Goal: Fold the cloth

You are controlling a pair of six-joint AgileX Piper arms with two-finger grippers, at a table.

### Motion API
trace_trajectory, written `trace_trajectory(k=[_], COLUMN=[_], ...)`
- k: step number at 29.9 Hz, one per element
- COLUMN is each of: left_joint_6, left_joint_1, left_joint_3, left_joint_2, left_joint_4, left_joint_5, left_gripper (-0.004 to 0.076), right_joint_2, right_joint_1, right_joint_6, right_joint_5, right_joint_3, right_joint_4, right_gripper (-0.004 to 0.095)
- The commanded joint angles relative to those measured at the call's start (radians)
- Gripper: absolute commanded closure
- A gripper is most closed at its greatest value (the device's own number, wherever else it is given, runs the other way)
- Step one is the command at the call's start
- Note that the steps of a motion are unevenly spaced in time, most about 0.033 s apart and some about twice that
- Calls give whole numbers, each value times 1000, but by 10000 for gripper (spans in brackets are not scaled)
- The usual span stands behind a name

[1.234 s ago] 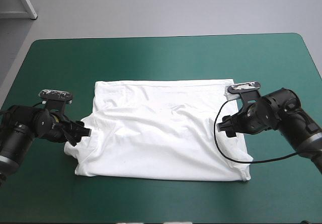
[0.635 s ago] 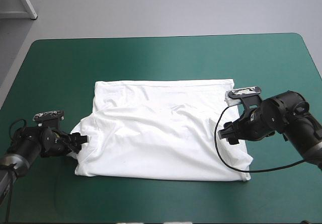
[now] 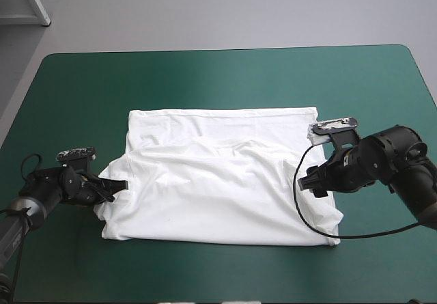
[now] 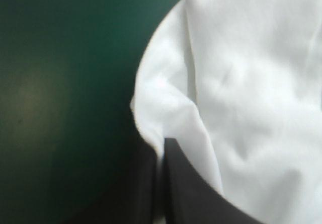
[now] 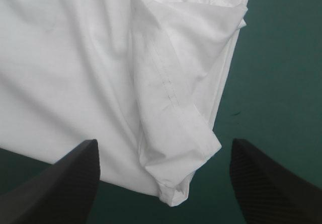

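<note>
The teal-green table [image 3: 218,72] is the biggest thing. The white T-shirt [image 3: 225,181] lies spread out in the middle of it, with some wrinkles (and one long crease running left to right). The left arm [image 3: 41,195] sits low at the T-shirt's left edge. The left jaws are pressed together, pinching that edge. The right arm [image 3: 389,164] is at the T-shirt's right edge. The right jaws are spread wide, with a folded flap [image 5: 186,133] of the T-shirt lying well below them.
</note>
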Motion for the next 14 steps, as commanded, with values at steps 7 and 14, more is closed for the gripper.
trace_trajectory(k=[7,14], left_joint_6=[4,116], left_joint_1=[-1,-1], left_joint_3=[-95,-131], left_joint_2=[-249,-339], left_joint_4=[-4,-148], left_joint_5=[1,1], left_gripper=[734,734], right_joint_2=[-27,-27], right_joint_1=[-1,-1], right_joint_6=[-11,-5], right_joint_5=[-30,-55], right_joint_3=[-34,-34], right_joint_4=[0,0], right_gripper=[238,238])
